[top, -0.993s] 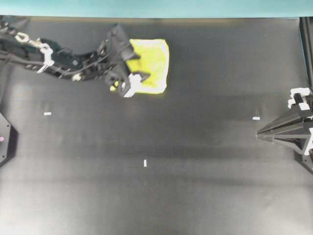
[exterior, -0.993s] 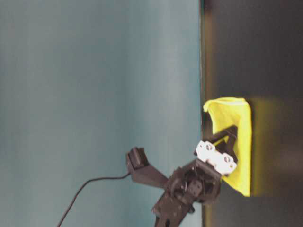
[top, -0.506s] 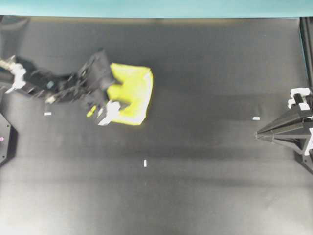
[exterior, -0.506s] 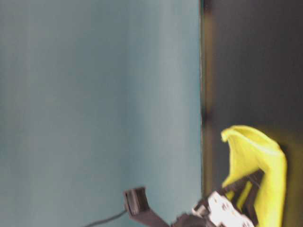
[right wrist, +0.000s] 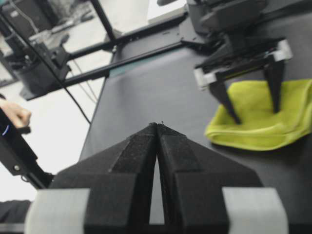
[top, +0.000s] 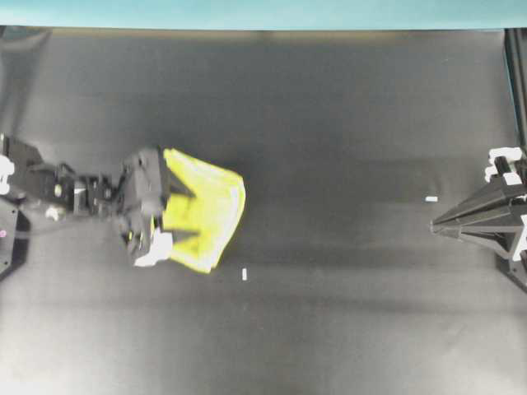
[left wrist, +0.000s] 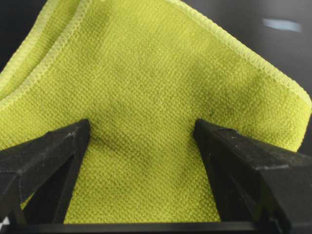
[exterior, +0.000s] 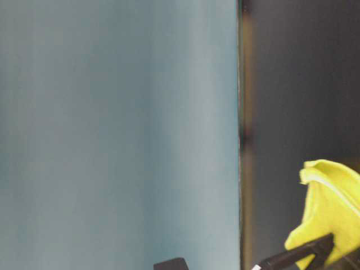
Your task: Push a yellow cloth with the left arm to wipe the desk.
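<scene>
The yellow cloth lies crumpled on the black desk, left of the middle. My left gripper is open, and both fingertips press down on the cloth's left part. In the left wrist view the cloth fills the frame, with the left gripper spread wide on it. From the right wrist view the cloth bunches under the left gripper. At table level only a cloth corner and one finger show. My right gripper rests shut and empty at the right edge.
Small white tape marks sit on the desk. A teal border strip runs along the far edge. A black frame post stands at the far right.
The left arm has drawn back to the left and toward the front edge, dragging the cloth along. The cloth has turned and bunched up. The right arm has not moved.
</scene>
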Robot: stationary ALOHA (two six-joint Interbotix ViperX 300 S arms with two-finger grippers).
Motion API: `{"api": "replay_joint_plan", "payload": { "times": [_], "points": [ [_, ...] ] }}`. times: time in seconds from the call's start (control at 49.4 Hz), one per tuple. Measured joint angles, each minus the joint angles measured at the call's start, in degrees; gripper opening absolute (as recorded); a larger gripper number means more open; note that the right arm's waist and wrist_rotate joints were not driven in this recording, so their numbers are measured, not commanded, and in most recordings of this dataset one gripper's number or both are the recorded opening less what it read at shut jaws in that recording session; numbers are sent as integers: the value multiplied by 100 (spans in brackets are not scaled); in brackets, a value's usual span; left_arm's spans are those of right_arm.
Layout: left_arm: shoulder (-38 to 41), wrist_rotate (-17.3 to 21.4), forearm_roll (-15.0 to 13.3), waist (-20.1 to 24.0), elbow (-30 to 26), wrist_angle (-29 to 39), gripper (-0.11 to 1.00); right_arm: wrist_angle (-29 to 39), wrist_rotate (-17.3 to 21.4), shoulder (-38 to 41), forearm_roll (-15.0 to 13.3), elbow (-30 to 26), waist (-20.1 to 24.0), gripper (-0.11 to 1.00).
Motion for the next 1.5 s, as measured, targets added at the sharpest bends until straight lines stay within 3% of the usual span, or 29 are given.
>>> {"api": "replay_joint_plan", "payload": {
  "times": [0.952, 1.216, 1.499],
  "points": [
    [-167, -202, 0, -3226, -158, 404, 85, -149, -9, 0, 0, 9, -9, 0],
    [-167, -105, 0, -3278, -229, 404, 85, -202, -9, 0, 0, 9, -9, 0],
    [-791, 325, 0, -2786, -272, 475, 85, -193, 0, 0, 0, 0, 0, 0]
  ]
}}
